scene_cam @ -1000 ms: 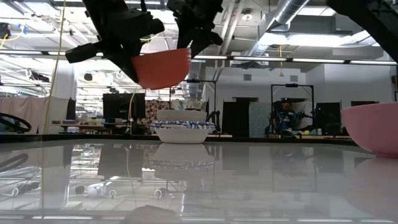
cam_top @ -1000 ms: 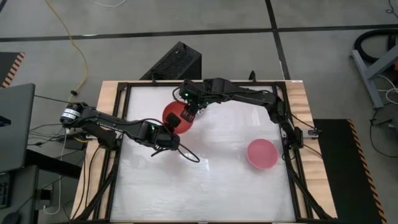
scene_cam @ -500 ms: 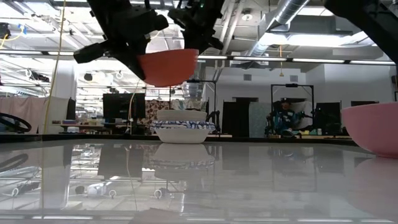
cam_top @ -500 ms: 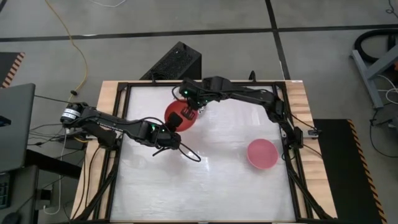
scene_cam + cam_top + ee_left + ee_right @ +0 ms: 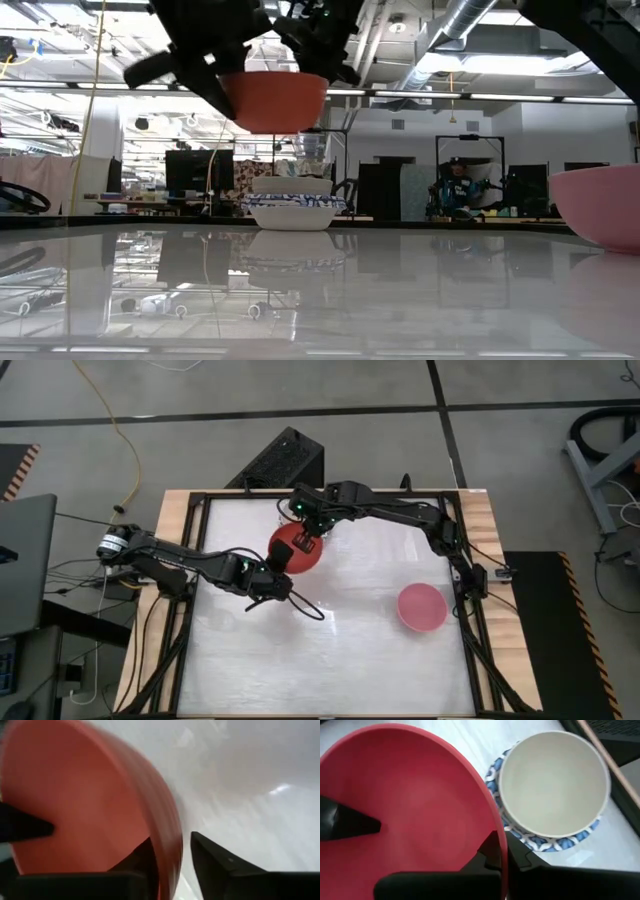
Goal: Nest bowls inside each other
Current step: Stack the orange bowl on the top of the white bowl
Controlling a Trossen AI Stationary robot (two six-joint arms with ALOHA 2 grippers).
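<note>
A red bowl [image 5: 297, 548] hangs level in the air over the table's far middle. My right gripper [image 5: 502, 850] is shut on its rim. My left gripper [image 5: 171, 840] stands open astride the opposite side of the rim, one finger inside the bowl and one outside. Just beyond the red bowl, a cream bowl [image 5: 552, 782] sits nested in a white bowl with a blue-patterned rim [image 5: 540, 840]; this stack [image 5: 292, 205] rests on the table near its far edge. A pink bowl [image 5: 421, 607] stands alone on the table at the right. My left gripper has its outer finger [image 5: 215, 865] standing apart from the red bowl's wall. Its inner finger [image 5: 142, 862] lies close to the inside wall; whether it touches, I cannot tell. My right gripper pinches the red bowl's rim [image 5: 496, 827] between its two fingers, one inside the bowl and one outside. The fingers slant down from the table's far right. The bowl hangs level, mouth up, lifted clear of the table [image 5: 275, 100].
The right arm [image 5: 400, 515] reaches across the table's far side above the stack. A black box [image 5: 280, 460] stands on the floor past the far edge. A black cable [image 5: 305, 608] loops out from the left gripper above the table. Bare white tabletop [image 5: 300, 660] fills the near half.
The red bowl has tipped from tilted to level and has shifted a little toward the table's right. My right gripper, whose fingers stood about the bowl's rim, has taken hold of the rim.
</note>
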